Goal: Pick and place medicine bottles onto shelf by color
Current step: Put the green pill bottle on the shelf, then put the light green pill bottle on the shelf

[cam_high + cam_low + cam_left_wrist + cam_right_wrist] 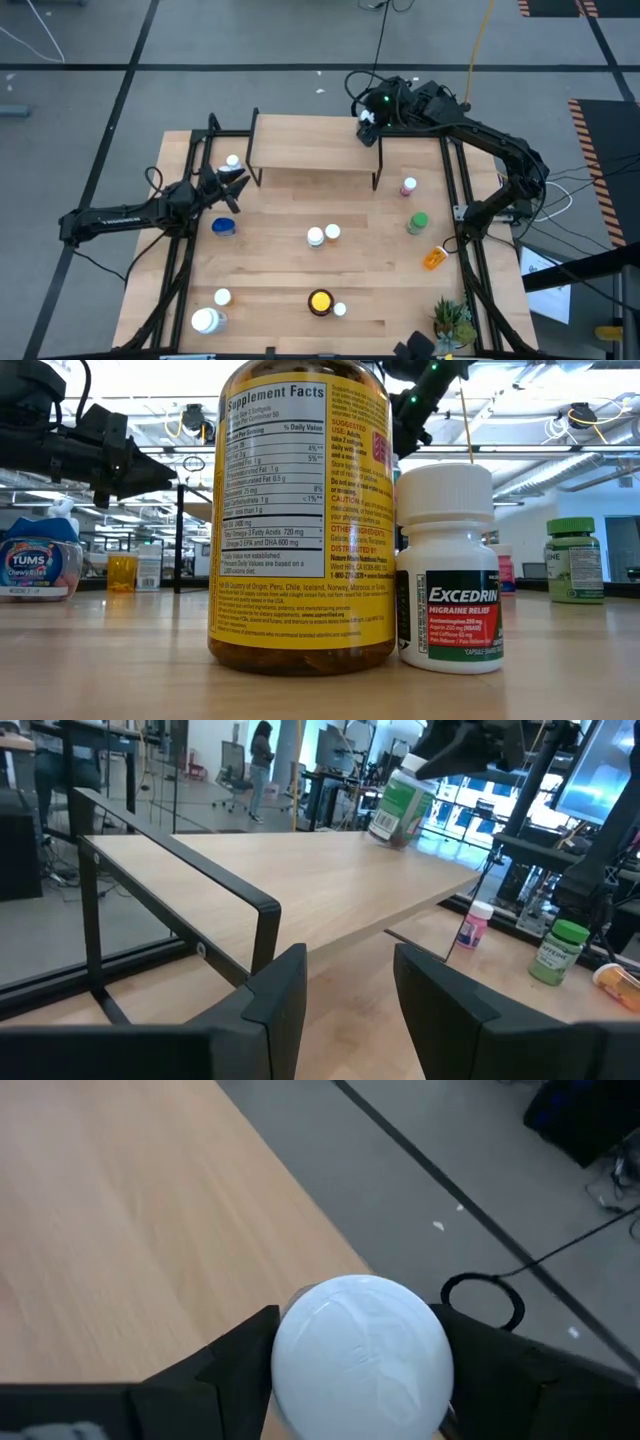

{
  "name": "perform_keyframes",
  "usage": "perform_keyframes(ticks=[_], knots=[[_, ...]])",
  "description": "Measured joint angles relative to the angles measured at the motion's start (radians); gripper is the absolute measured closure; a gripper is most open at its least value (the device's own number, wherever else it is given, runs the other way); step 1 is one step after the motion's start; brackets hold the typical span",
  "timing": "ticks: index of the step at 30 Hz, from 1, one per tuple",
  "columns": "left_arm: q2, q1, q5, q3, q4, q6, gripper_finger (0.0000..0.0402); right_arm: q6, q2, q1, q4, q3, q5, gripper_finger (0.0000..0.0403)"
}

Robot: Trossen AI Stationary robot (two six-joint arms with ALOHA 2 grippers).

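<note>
While tilted, right end effector [368,122] grips green bottle [400,808] over shelf [310,150].

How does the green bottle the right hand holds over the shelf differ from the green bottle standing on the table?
The held green bottle is tilted at the shelf's far right corner, clamped in the right hand; the other green bottle stands upright on the table, free of either hand. The held one shows a white cap; the standing one has a green cap. Both have green bodies with labels.
</note>
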Motion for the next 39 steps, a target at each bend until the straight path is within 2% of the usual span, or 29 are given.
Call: perform_keyframes(ticks=[6, 11, 23, 32, 39], knots=[[0.000, 0.000, -0.004, 0.000, 0.000, 0.013, 0.0245, -0.023, 0.000, 0.000, 0.023, 0.000, 0.000, 0.0118], [0.000, 0.000, -0.004, 0.000, 0.000, 0.013, 0.0245, -0.040, 0.000, 0.000, 0.038, 0.000, 0.002, 0.0101], [0.000, 0.000, -0.004, 0.000, -0.035, 0.012, 0.0245, -0.074, -0.012, 0.010, 0.062, 0.000, 0.004, 0.0100], [0.000, 0.000, -0.004, 0.000, -0.050, 0.011, 0.0245, -0.134, -0.086, 0.062, 0.062, 0.000, 0.008, 0.0100], [0.000, 0.000, 0.030, 0.000, -0.105, -0.033, 0.0245, -0.128, -0.140, 0.155, 0.030, -0.063, 0.140, 0.0107]])
